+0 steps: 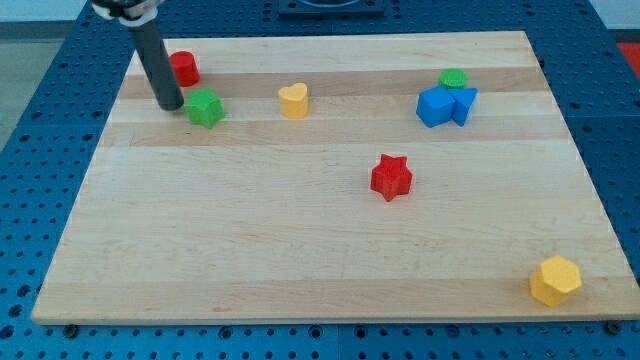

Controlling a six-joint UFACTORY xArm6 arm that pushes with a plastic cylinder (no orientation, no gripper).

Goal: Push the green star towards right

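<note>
Pale wooden board (300,250) on blue perforated table (40,120). Dark rod, no gripper to open or close; my tip (170,105) just left of green star block (205,108), top-left area. Red block (184,68) behind rod, shape unclear. Blue cube (434,106) touching blue triangular block (465,103), green round block (454,78) just behind. Yellow hexagon block (555,280) bottom-right. Red star block (391,177) mid-board. Yellow heart block (293,100) right of green star.

— What is carried by the wooden board (300,260)?

— Near its top left corner a red block (184,67) and a green star (205,108) are seen, then a yellow heart (293,100). Toward the top right corner a green cylinder (454,78), a blue cube (435,106) and a blue block (465,103) are clustered.

— And elsewhere?

— A red star (391,177) is placed centrally; a yellow hexagon (555,280) lies by the bottom right corner.
</note>
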